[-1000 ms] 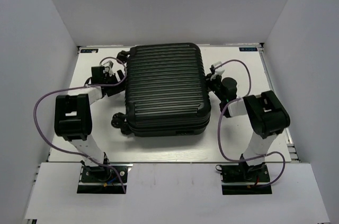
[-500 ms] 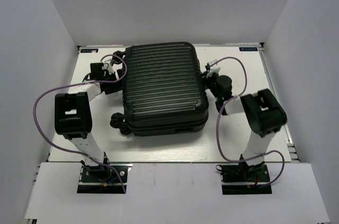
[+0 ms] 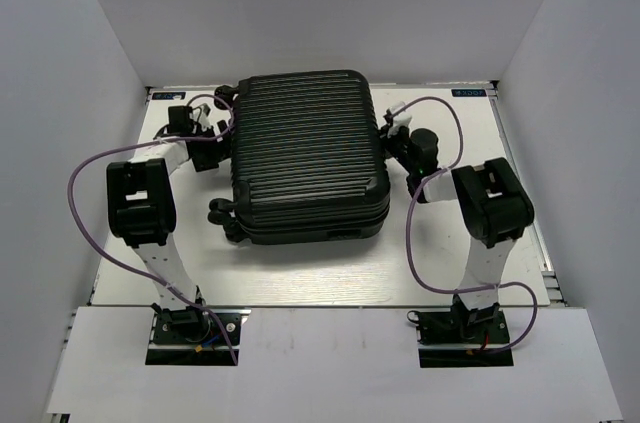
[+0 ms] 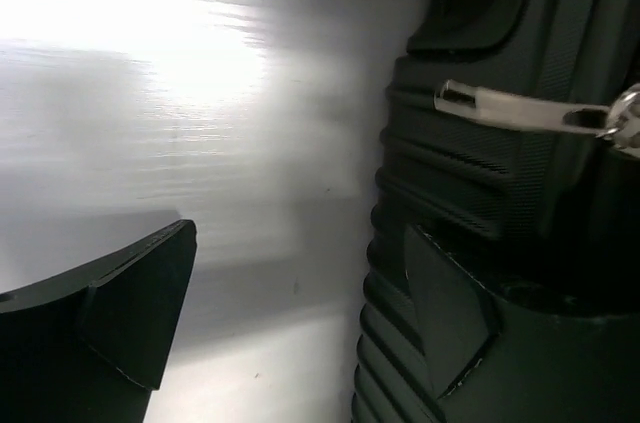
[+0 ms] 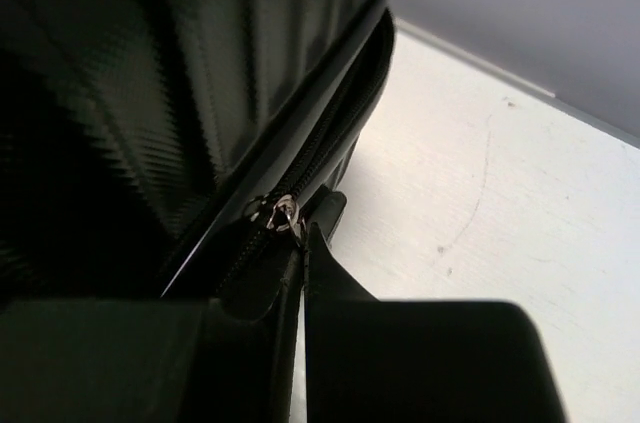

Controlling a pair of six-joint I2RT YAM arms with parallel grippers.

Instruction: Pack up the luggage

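The luggage [image 3: 305, 158] is a black ribbed hard-shell suitcase lying shut in the middle of the white table [image 3: 300, 278]. My left gripper [image 3: 212, 135] is at its left side near the far corner. In the left wrist view it [image 4: 297, 243] is open, with one finger [image 4: 445, 313] against the ribbed shell [image 4: 470, 143] and the other over bare table. A silver zipper pull [image 4: 515, 111] lies on the shell there. My right gripper [image 3: 388, 138] is at the suitcase's right side. In the right wrist view it [image 5: 303, 243] is shut on a zipper pull [image 5: 287, 215] at the seam.
Small black wheels [image 3: 222, 218] stick out at the suitcase's left side. White walls enclose the table on the left, back and right. Purple cables [image 3: 415, 243] loop beside both arms. A bare strip of table runs between the suitcase and the arm bases.
The suitcase has slid toward the back wall and turned slightly. Both grippers have moved along with it, the right one staying on the zipper seam.
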